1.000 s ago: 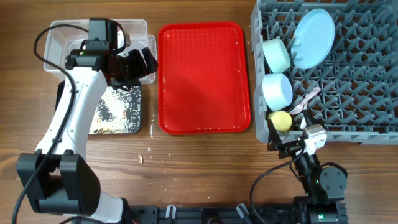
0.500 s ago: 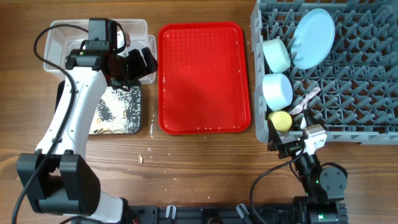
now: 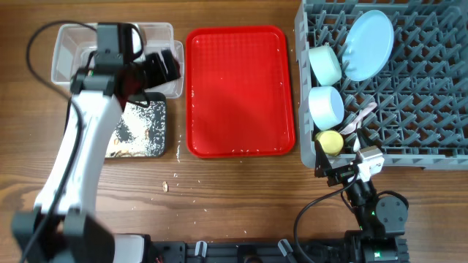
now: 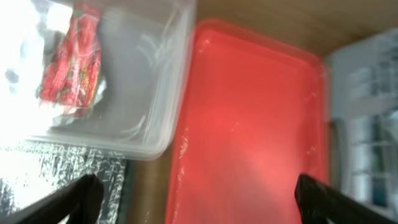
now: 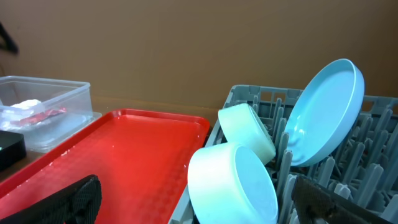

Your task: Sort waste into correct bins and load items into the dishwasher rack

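- The left gripper [image 3: 157,67] hung released over the right edge of the clear tub [image 3: 66,36] in the upper left of the overhead view. Its fingers were spread wide with nothing between them. A low swing from there could have clipped the tub wall and shoved or tipped it.
- The red wrapper [image 4: 71,71] lay inside the tub, with the tissue [image 5: 25,106] beside it. A knock could have spilled both back onto the table.
- The food scraps [image 3: 139,124] covered the black tray [image 3: 165,128] just below the tub, and a shoved tub could have scattered them.
- A few crumbs [image 3: 166,186] lay on the bare wood below that tray. They looked too small to pinch cleanly and could easily have been missed.
- The right gripper [image 3: 344,172] sat released and empty at the front wall of the rack [image 3: 424,109], near the yellow cup [image 3: 330,141].
- The plate [image 3: 368,44], two bowls [image 3: 325,64] and the cutlery [image 3: 358,120] stood in the rack. A careless lift could have jolted the rack and toppled the leaning plate.
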You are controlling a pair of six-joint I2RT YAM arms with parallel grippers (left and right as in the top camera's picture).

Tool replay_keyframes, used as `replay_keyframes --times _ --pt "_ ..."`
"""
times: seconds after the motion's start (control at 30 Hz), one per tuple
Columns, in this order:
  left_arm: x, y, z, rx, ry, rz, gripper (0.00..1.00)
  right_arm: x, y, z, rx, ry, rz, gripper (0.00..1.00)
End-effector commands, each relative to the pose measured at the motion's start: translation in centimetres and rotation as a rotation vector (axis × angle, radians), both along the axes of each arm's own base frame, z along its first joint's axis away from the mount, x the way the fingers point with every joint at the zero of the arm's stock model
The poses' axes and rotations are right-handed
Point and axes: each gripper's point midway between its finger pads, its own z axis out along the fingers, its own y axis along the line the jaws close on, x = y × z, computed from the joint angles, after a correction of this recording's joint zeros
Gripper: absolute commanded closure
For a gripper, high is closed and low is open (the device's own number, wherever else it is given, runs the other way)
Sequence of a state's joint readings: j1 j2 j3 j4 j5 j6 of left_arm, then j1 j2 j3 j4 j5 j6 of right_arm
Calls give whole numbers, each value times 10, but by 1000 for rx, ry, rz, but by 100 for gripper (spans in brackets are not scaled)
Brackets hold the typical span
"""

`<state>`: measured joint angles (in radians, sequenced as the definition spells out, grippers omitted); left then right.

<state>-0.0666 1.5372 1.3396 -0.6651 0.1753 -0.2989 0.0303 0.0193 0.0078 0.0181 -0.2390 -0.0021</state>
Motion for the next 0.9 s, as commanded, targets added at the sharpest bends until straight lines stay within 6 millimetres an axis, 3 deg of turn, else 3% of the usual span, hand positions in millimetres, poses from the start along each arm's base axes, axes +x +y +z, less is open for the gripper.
replay_keyframes --times 0.0,0.13,0.43,0.57,0.87 --pt "-19 -18 35 10 -221 -169 0 -1 1 3 -9 -17 7 0" --pt "-47 -20 33 22 -381 -206 0 -1 1 3 -9 -18 7 0" --pt "-126 6 -15 53 -566 -127 0 -1 1 3 -9 -17 7 0" --pt "-149 20 -25 76 -647 -71 0 -1 1 3 -9 -17 7 0" --pt "-167 29 -34 104 -758 -25 0 -1 1 3 -9 -17 7 0"
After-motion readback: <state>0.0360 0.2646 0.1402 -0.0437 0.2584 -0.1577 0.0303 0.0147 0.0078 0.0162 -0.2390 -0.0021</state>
